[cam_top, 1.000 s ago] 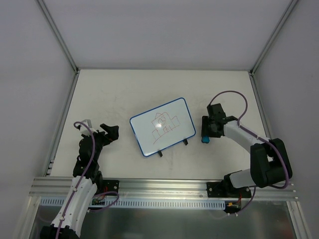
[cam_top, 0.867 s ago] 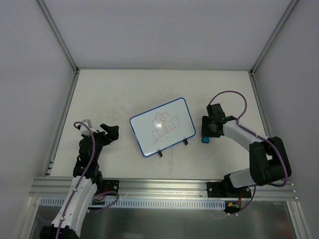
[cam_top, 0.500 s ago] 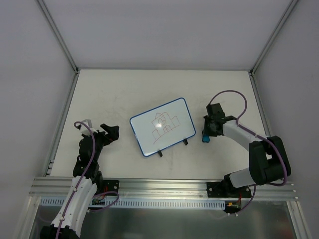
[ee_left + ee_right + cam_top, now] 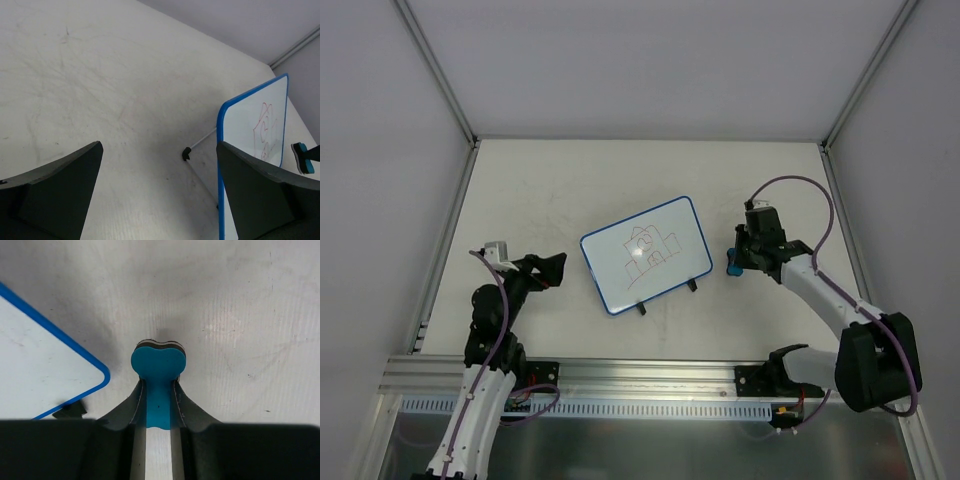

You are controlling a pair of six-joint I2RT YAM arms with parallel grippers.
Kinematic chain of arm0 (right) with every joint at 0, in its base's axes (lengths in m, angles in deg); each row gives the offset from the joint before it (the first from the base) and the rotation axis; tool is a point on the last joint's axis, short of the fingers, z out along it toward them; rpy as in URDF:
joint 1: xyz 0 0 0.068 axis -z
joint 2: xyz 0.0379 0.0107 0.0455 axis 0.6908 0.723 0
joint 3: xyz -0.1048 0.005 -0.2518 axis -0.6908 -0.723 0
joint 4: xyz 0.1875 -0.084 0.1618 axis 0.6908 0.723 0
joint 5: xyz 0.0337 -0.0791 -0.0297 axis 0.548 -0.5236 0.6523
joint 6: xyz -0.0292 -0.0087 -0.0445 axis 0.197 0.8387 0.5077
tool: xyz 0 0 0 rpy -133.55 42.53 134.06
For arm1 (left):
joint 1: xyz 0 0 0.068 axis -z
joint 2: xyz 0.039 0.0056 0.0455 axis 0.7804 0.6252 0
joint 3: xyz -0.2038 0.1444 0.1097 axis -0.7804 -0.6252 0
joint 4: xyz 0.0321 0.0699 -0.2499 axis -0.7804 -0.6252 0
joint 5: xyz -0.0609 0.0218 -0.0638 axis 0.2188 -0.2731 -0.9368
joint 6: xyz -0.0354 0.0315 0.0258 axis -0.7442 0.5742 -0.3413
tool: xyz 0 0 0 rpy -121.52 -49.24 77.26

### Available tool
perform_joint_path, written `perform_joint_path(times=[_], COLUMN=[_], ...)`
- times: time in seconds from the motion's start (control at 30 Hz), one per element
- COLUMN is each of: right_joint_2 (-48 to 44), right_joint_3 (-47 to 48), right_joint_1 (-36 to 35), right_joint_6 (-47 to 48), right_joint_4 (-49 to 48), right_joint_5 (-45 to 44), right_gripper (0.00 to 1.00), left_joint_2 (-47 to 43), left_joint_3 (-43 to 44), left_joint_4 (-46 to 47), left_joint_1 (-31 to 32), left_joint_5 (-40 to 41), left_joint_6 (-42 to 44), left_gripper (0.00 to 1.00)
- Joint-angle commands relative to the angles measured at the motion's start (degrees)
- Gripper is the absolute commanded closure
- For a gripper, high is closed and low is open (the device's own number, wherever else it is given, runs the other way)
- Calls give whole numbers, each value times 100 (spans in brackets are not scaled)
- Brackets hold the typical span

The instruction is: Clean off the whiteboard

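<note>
The whiteboard (image 4: 645, 252), white with a thin blue rim and a red line drawing, stands tilted on two small black feet at the table's middle. It shows at a steep angle in the left wrist view (image 4: 255, 145) and its corner shows in the right wrist view (image 4: 45, 365). My right gripper (image 4: 736, 262) is shut on the blue bone-shaped eraser (image 4: 158, 375), just right of the board and lifted off the table. My left gripper (image 4: 552, 268) is open and empty, left of the board.
A black foot (image 4: 186, 153) of the board's wire stand rests on the table beyond my left fingers. The table's metal frame rails run along the left and right sides. My right arm's purple cable (image 4: 800, 195) loops above it.
My right gripper has closed on the eraser and lifted it, the arm shifting right and up. My left gripper has moved slightly right, toward the board.
</note>
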Motion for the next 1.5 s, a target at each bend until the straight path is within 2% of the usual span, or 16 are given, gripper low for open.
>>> perform_joint_path(times=[0.0,0.07,0.1,0.13,0.27,0.3,0.47,0.63,0.8,0.93,1.07,1.23,1.47], right_joint_2=[-443,-653,-733,-821,-1199,-1208,-1095,-735,-374,-172,74,556,1076], right_joint_3=[74,144,162,170,311,424,847,1268,1576,1761,2007,2419,2728], right_joint_1=[-31,-48,-57,-83,-241,-294,-821,-1199,-1437,-1638,-1771,-2016,-2552], right_joint_6=[-45,-9,-1,0,96,114,254,430,500,562,632,799,1019], right_joint_4=[159,195,230,239,230,222,256,248,108,-103,-165,-200,-235], right_joint_5=[164,287,297,331,515,542,473,393,323,226,226,200,-37], right_gripper=[99,98,98,98,95,94,94,93,94,94,94,94,95], left_joint_2=[-167,52,158,307,1245,1423,2521,3006,3787,4570,4948,5160,5730], left_joint_3=[-190,-217,-235,-226,-226,-209,-235,-244,-139,-77,-7,248,319], left_joint_4=[213,580,731,863,1627,2003,3165,4123,4826,5467,5865,5935,6708], left_joint_1=[-45,-45,-45,-45,-80,-106,-229,-273,-282,-282,-274,-273,-273], left_joint_5=[-427,-890,-1059,-1217,-1929,-2296,-3072,-3740,-3882,-3961,-3917,-4075,-4251], left_joint_6=[148,131,131,122,0,-44,-317,-554,-765,-967,-1126,-1152,-1310], left_gripper=[1,3,8,17,28,29,27,30,37,31,31,35,46])
